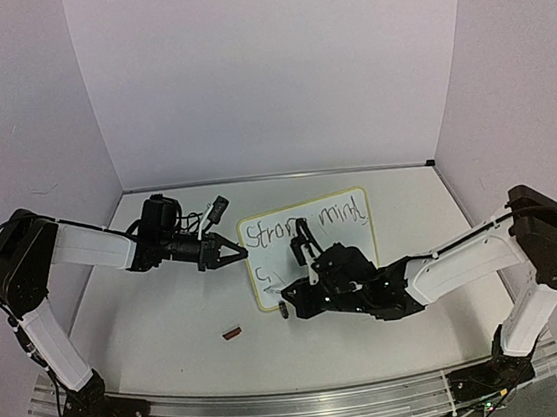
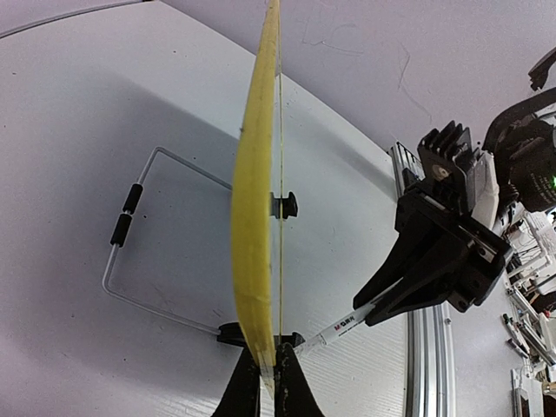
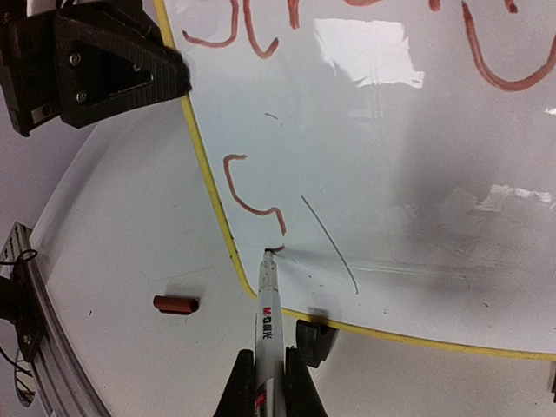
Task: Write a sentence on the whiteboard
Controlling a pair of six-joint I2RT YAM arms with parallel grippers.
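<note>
R gripper (image 3: 268, 387) is clamped on the marker (image 3: 267, 304). Its tip meets the whiteboard (image 3: 400, 226) at the tail of the sentence (image 3: 250, 193)'s 2nd-line "S", lower-left corner. Blank space runs rightward along the board's long axis. L gripper (image 2: 271, 387) pinches the board's left edge.

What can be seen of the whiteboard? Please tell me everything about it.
The whiteboard is a small glossy white rectangle with rounded corners and a thin yellow frame. It stands propped on a wire stand on the table. The sentence reads "Strong mind" on the top line; below it only an "S" is begun. The left gripper is shut on its edge, and the tip of the marker held by the right gripper touches its face.
</note>
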